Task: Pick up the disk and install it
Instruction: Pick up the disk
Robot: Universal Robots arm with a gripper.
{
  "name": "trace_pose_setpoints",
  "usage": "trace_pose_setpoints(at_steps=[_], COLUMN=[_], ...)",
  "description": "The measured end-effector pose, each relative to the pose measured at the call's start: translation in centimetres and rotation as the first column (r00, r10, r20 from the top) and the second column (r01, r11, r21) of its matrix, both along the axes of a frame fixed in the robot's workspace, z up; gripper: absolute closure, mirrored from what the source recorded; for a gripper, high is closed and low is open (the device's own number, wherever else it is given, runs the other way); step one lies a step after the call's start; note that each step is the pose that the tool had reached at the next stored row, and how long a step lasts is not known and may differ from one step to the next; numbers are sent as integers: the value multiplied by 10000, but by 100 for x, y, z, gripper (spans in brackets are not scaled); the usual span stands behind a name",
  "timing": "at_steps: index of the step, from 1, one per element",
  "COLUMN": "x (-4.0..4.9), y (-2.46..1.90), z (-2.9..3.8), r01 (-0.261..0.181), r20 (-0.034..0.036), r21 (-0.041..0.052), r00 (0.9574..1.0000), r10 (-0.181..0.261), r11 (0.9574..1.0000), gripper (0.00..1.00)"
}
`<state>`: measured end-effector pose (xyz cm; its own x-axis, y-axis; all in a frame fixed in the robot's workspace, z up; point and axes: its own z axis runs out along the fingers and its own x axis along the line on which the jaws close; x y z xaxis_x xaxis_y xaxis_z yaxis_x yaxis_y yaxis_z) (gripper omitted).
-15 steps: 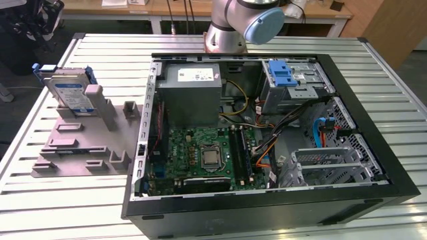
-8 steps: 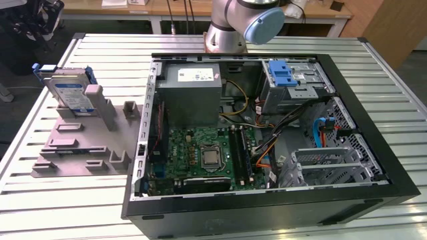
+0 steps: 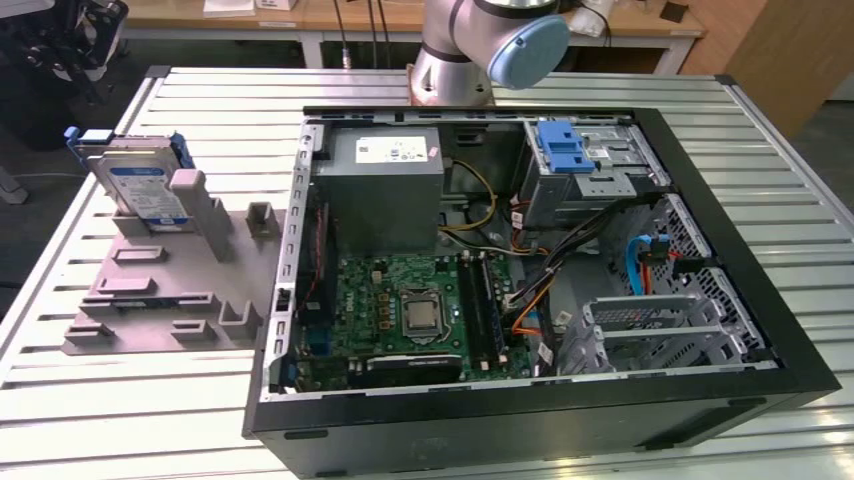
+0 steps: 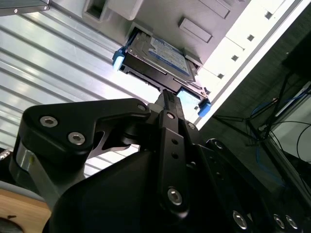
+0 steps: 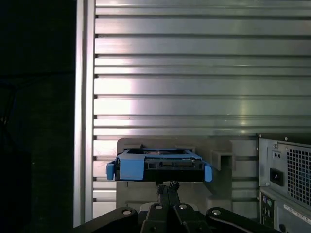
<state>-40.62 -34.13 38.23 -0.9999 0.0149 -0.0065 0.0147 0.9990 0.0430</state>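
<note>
The disk (image 3: 140, 185), silver with a white-and-blue label and blue rails, stands on edge in a slot of the grey fixture (image 3: 160, 290) at the exterior view's left. Both wrist views look down at the disk (image 5: 160, 167) (image 4: 160, 60) from a distance. My gripper (image 5: 166, 186) (image 4: 167, 97) points at its blue-railed edge. The black fingertips (image 5: 170, 185) are pressed together with nothing between them and stay apart from the disk.
An open computer case (image 3: 747, 330) lies to the exterior view's right of the fixture, with a grey power supply box (image 3: 387, 190), a motherboard (image 3: 414, 310) and a metal drive cage with a blue tab (image 3: 567, 150). The slatted metal table (image 3: 200, 100) carries everything. The arm's base (image 3: 461, 50) stands behind the case.
</note>
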Motion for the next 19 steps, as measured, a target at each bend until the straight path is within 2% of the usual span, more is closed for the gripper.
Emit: trace_pose_setpoints(at_steps=[12,16,19], x=[0,0,0], y=[0,0,0], z=[0,-1,-1], r01=[-167,-626,-1165], r20=[0,1,0], r21=[-1,0,0], r00=[9999,9980,9932], r10=[167,626,1165], r11=[9999,9980,9932], gripper=[89,89,89])
